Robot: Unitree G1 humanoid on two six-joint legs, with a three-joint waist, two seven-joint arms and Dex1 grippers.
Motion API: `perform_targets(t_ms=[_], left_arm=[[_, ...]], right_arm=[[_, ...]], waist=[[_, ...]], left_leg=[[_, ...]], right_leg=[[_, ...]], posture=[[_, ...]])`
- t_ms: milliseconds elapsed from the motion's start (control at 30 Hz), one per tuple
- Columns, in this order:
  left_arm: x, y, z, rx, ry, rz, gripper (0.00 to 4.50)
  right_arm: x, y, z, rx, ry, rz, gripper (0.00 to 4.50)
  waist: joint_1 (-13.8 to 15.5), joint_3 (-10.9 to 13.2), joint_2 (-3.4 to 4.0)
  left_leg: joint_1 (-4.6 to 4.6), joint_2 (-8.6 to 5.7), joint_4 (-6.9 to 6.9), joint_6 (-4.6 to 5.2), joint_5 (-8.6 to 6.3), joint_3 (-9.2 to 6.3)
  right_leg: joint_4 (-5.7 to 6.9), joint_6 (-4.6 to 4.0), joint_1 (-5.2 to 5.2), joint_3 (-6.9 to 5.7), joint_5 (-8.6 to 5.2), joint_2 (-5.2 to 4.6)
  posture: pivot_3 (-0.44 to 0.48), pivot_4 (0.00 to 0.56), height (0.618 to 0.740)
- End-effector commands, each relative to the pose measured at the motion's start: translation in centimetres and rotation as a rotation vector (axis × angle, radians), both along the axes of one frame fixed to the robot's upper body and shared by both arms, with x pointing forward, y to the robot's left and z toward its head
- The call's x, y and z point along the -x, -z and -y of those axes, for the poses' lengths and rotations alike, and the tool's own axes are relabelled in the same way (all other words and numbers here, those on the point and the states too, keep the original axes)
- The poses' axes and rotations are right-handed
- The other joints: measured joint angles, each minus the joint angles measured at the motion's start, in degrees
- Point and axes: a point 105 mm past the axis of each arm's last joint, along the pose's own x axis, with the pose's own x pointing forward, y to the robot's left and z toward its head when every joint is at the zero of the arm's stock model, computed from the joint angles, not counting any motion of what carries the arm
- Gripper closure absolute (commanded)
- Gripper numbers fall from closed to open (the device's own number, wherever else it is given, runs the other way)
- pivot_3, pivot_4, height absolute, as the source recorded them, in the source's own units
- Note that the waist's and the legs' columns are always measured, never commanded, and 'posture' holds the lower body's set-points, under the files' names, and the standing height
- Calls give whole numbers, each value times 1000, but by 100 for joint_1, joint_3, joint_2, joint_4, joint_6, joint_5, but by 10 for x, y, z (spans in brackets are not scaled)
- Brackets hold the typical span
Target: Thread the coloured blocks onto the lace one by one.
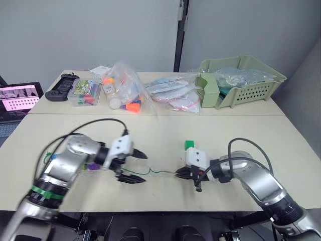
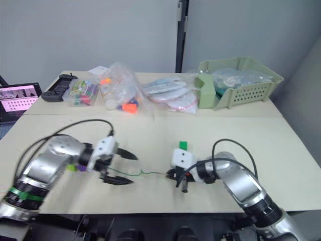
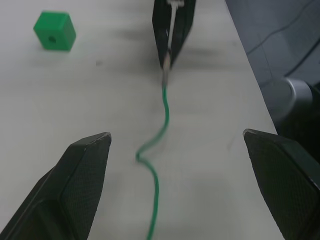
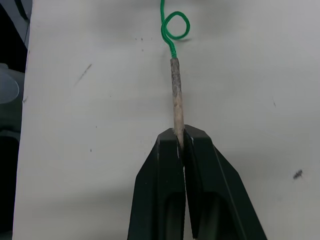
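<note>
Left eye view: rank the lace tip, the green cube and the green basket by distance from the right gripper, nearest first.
1. Lace tip: pinched in the right gripper, on the table in front of the robot.
2. Green cube: just beyond the gripper.
3. Green basket: far back on the table, robot's right.

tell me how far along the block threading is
Late stage. Done: the right gripper is shut on the pale tip of the lace. In hand: the left gripper is open astride the cord. Left: only the green block is not yet on the lace; it sits apart on the table.
</note>
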Motion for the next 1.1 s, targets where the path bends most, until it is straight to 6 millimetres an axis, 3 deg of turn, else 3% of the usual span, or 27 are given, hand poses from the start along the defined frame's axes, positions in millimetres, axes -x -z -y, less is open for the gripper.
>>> perform_targets(t_ms=[33,100,267,300,700,1100], left_arm=[[-6,4,23,-5,-8,64,41],[-8,9,34,-14,-2,76,41],[-10,19,37,-49,19,87,41],[-12,19,39,-43,15,85,592],[-17,19,38,-30,-9,83,4475],[-14,13,38,-13,-2,73,4475]], right_arm=[[-2,-6,-3,11,-6,24,4500],[-2,-6,-3,21,-8,24,4500],[-3,-7,-3,25,-6,24,4500],[-3,-7,-3,25,-5,24,4500],[-1,-6,-2,28,-1,17,4500],[1,-1,-2,16,24,-2,4500]], waist=[[0,0,0],[22,0,0],[44,0,0],[53,0,0],[105,0,0],[105,0,0]], left_leg=[[0,-1,0,0,0,0],[2,-2,1,0,0,0],[-5,-2,9,0,0,-1],[-5,-1,9,0,0,-1],[-7,-4,17,0,0,0],[-8,-4,18,0,0,0]], right_leg=[[0,0,-1,0,0,0],[1,0,1,0,0,-1],[1,-1,-2,-1,0,1],[1,-1,-2,-1,0,1],[-1,0,1,-1,0,-2],[-1,0,2,-1,0,-2]], posture=[[0,150,740],[0,150,740],[0,150,740],[0,150,740],[0,150,740],[0,150,740]])
